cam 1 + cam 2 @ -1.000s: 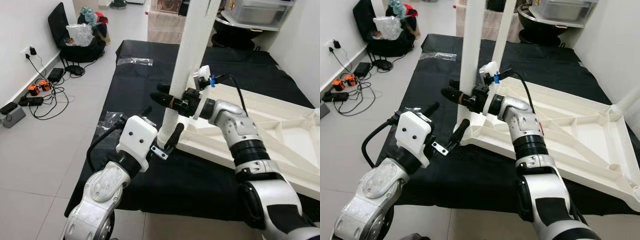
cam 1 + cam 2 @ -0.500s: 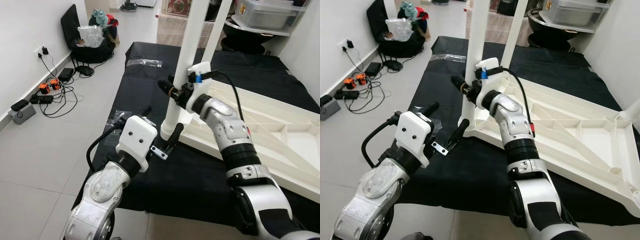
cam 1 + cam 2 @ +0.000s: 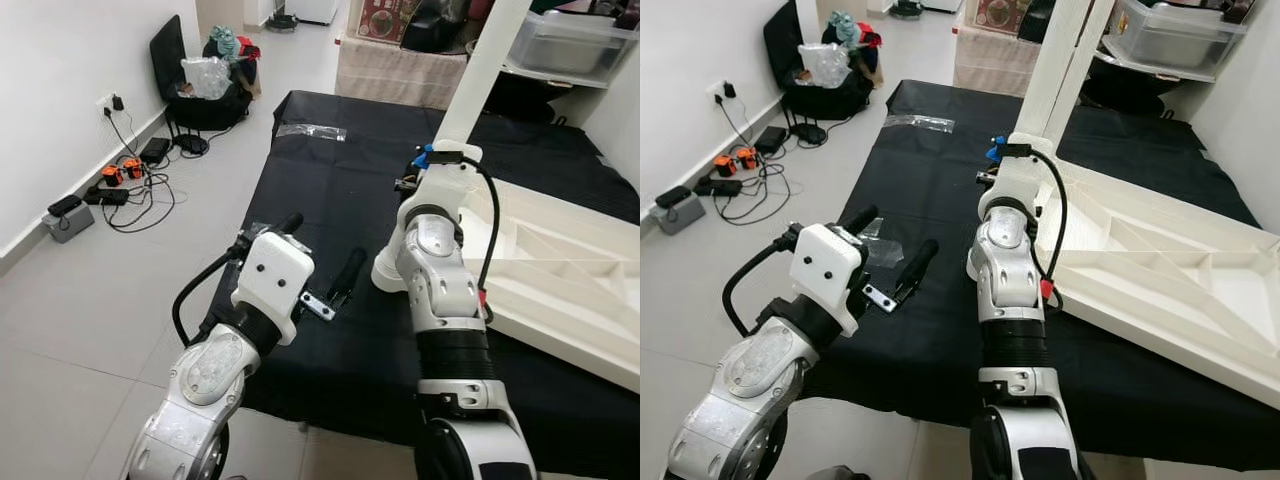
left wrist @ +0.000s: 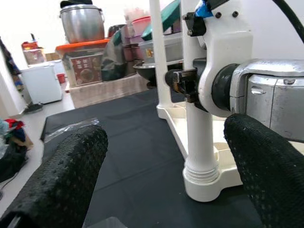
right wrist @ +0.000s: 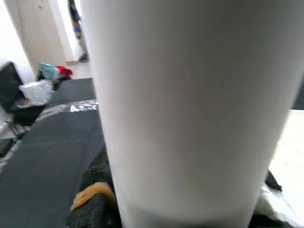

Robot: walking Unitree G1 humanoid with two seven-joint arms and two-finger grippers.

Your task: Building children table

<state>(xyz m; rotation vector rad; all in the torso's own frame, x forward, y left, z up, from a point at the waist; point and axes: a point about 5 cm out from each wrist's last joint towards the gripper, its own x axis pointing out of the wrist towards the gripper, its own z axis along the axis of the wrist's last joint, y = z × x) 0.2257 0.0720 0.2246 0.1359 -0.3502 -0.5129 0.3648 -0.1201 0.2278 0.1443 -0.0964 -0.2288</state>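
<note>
Black mat (image 3: 330, 170) covers a raised work table, largest thing here; on it lies the white children table top (image 3: 1160, 270), one, upside down with ribs facing up, off to the robot's right.

Two white table legs counted. The near table leg (image 4: 199, 142) stands upright at the top's near-left corner, threaded collar at the bottom resting at the corner socket; long axis vertical, perhaps tilted slightly. The far table leg (image 3: 1065, 60) rises at the far corner, leaning.

Right arm reaches across to the near leg. In the right wrist view the leg fills the frame, black fingers (image 5: 92, 199) pressed against its side: right pincer (image 5: 156, 209) clenched around the near leg, low on the shaft. The right arm's own body hides the grip from the head views.

Left pincer (image 3: 325, 268) hovers low over the mat, just beside the leg's base, fingers released and spread wide, nothing between them. In its wrist view the leg base sits straight ahead between the two fingertips (image 4: 66, 171), a little apart.

Judgement: the next move turns on the leg's vertical axis over the socket. The right arm has it; the left is near enough to steady the base.

Small things: one clear plastic bag (image 3: 920, 122) at the mat's far end, another clear bag (image 3: 880, 245) near the left arm.
</note>
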